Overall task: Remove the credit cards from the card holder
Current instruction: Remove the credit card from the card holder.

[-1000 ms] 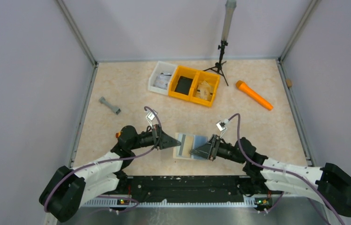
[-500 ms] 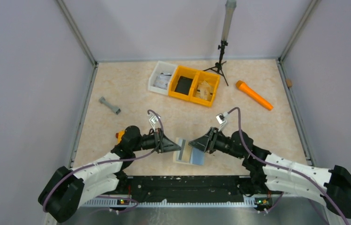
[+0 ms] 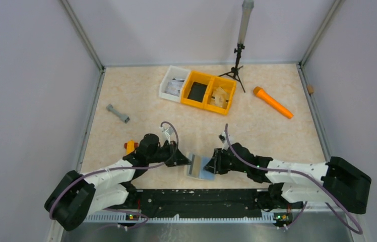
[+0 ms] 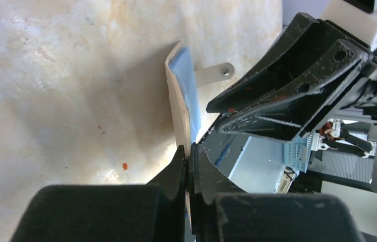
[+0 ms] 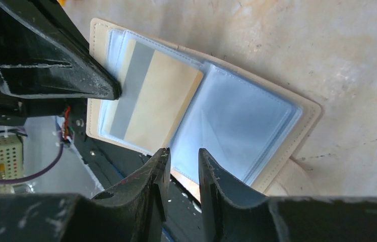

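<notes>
Tan, likely light and floppy, card holder point(image 5: 247, 118) tilts off the table point(image 3: 141, 96), short of the bins point(image 3: 207, 94); left jaws pinch its cover, right jaws stand slightly spread; best grip: the stiff card's point(image 5: 164, 103) edge.

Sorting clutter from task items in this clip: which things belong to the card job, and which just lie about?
Job: card holder, tan card in its sleeve, left gripper shut on its edge, right gripper open by it.
Lying about: white bin, yellow bin, orange tool, grey bar, tripod.
</notes>
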Controlling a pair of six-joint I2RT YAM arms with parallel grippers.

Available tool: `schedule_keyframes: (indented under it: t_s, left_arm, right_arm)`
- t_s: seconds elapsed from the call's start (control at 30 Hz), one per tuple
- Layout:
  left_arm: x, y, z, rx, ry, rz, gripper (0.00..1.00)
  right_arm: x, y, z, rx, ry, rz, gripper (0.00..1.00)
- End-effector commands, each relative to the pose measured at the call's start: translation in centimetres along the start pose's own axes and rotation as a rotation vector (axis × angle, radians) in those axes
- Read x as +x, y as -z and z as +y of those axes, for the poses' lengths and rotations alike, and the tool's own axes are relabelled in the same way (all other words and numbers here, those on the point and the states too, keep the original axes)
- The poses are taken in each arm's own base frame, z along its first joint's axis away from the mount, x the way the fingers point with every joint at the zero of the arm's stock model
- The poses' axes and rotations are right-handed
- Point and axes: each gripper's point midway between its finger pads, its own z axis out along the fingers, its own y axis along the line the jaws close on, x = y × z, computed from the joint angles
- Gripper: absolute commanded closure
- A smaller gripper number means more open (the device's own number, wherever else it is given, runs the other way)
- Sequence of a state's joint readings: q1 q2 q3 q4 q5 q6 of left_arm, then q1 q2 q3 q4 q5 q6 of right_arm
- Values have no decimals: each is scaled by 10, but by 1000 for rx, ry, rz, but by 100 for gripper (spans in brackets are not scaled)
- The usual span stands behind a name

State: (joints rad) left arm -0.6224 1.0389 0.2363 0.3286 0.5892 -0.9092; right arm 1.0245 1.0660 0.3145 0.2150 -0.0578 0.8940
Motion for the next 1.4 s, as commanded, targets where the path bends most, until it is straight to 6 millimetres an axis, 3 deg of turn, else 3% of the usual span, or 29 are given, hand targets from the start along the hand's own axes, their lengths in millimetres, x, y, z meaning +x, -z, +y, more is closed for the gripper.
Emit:
schedule_keyframes:
  t_s: [0.0, 0.13, 0.27, 0.37, 0.57, 0.83, 1.13, 1.37]
  left_arm:
    - [-10, -8, 0, -27, -46, -14, 100]
    - [-8, -10, 0, -29, -40, 0, 98]
    - [-7, -9, -4, -8, -48, 2, 83]
    - [-5, -8, -4, -5, -47, 8, 80]
    - [-2, -10, -3, 1, -36, 20, 82]
    - [-1, -14, -9, 20, -45, 33, 100]
    - [-3, -12, -37, 147, -30, 39, 100]
    - [-4, -13, -40, 163, -9, 36, 100]
  right_arm:
    - [-9, -16, 16, -2, 60, -21, 72]
    - [-3, -29, 1, 85, 82, 10, 73]
    - [2, -36, -6, 113, 90, 32, 75]
    - [5, -39, -9, 123, 87, 40, 76]
    - [8, -40, -14, 135, 88, 51, 77]
    - [10, -40, -16, 142, 91, 55, 79]
    - [13, -42, -20, 144, 92, 57, 80]
    - [14, -43, -20, 132, 90, 55, 80]
